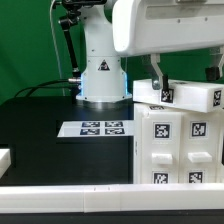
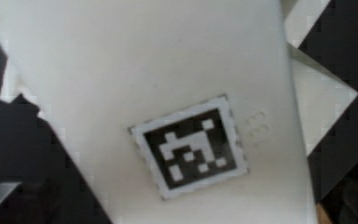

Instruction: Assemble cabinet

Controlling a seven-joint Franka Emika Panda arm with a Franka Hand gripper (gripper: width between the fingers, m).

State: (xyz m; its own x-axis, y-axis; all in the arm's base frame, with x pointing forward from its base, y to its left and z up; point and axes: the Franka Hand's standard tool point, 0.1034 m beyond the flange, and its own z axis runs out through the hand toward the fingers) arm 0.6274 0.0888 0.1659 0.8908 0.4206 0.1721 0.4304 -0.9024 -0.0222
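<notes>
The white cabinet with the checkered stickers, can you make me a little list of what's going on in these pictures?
Cabinet: white box with square black-and-white tags on its front, at the exterior view's right
Top piece: white tagged part lying across the top of the cabinet
Gripper: right above the top piece, fingers reaching down to it; fully open
Wrist view: a white panel with one tag, very close
Marker board: flat on the black table, in front of the robot's base
</notes>
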